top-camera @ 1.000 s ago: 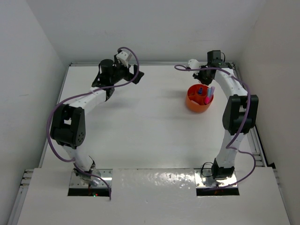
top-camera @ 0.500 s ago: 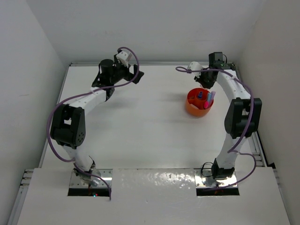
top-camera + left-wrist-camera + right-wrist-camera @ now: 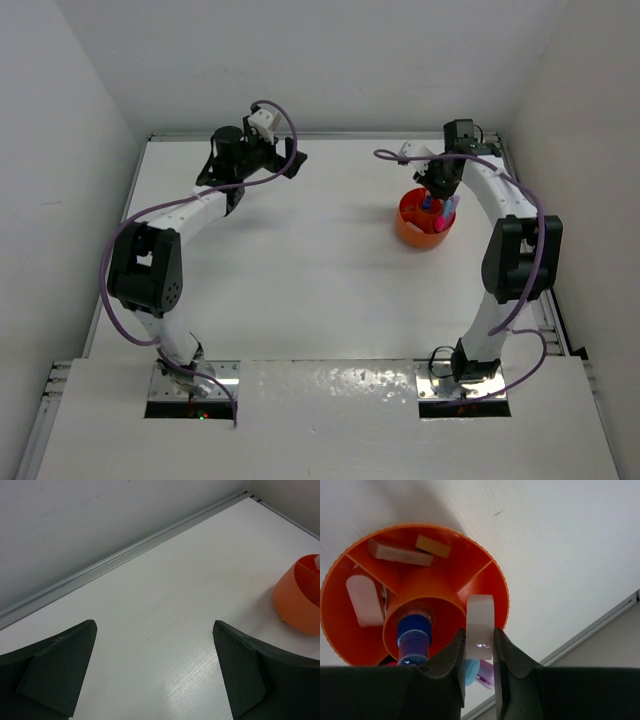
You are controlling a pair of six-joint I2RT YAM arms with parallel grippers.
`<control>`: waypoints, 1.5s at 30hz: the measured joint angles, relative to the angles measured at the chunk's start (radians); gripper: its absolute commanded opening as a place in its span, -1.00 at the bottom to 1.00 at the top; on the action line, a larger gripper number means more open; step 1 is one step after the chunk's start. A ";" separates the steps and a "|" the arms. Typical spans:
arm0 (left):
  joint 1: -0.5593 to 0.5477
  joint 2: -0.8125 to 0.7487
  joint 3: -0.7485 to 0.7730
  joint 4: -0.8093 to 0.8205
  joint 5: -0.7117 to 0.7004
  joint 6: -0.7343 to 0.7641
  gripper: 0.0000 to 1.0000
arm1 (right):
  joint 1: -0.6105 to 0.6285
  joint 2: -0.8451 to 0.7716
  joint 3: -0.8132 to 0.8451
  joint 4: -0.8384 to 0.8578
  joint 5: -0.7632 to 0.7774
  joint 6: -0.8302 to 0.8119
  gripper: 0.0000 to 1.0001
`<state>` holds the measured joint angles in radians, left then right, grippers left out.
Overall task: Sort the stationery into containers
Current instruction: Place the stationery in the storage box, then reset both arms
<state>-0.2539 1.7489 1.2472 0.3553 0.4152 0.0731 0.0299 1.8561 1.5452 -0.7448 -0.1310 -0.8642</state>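
The round orange tub (image 3: 424, 222) stands at the right back of the table. My right gripper (image 3: 479, 647) is shut on a small white block, held upright over the tub (image 3: 485, 582). Inside the tub I see the small blue bottle (image 3: 412, 635) in the centre well, a tan block (image 3: 433, 546), a pale pink piece (image 3: 399, 553) and another pale piece (image 3: 364, 600). Pastel blue (image 3: 471, 670) and lilac (image 3: 487, 674) pieces show below the white block. My left gripper (image 3: 155, 665) is open and empty over bare table at the back left; the tub (image 3: 300, 600) shows at its right edge.
A metal rail (image 3: 125, 555) runs along the back wall. White walls close the table at the back and both sides. The right arm (image 3: 510, 250) stands beside the right wall.
My right gripper has moved from behind the tub forward over it, carrying the small white block. The left arm has not moved.
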 measured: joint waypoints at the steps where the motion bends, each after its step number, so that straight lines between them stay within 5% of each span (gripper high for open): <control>1: -0.001 0.000 0.000 0.000 -0.002 0.000 0.99 | 0.000 0.000 -0.006 -0.002 0.000 0.000 -1.00; 5: -0.002 0.000 0.000 0.000 -0.006 0.000 0.99 | 0.000 0.008 -0.006 -0.001 0.001 0.000 -1.00; 11: -0.003 0.000 0.000 0.000 -0.011 0.000 0.99 | 0.000 0.028 0.002 0.003 0.001 0.013 -0.44; 18: -0.003 0.000 -0.006 0.000 -0.013 0.000 0.99 | 0.000 0.028 0.002 0.015 0.001 0.039 -0.03; 24: -0.006 0.000 -0.006 0.000 -0.013 0.000 0.99 | 0.000 0.005 0.000 0.053 -0.003 0.066 0.01; 28: -0.009 0.000 -0.006 0.000 -0.012 0.000 0.99 | 0.000 -0.048 -0.027 0.110 -0.024 0.122 0.21; 33: -0.009 0.000 -0.006 0.000 -0.013 0.000 0.99 | 0.000 -0.207 -0.195 0.309 -0.030 0.263 0.64; 35: -0.009 0.000 -0.006 -0.001 -0.012 0.001 0.99 | 0.000 -0.274 -0.261 0.383 -0.022 0.350 0.97; 45: 0.009 -0.076 -0.042 -0.116 -0.103 -0.043 0.99 | -0.028 -0.511 -0.325 0.474 0.252 0.971 0.98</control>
<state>-0.2447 1.6733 1.2049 0.2394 0.3119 0.0296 0.0017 1.3449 1.2205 -0.2710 0.1207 0.1070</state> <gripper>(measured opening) 0.996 0.986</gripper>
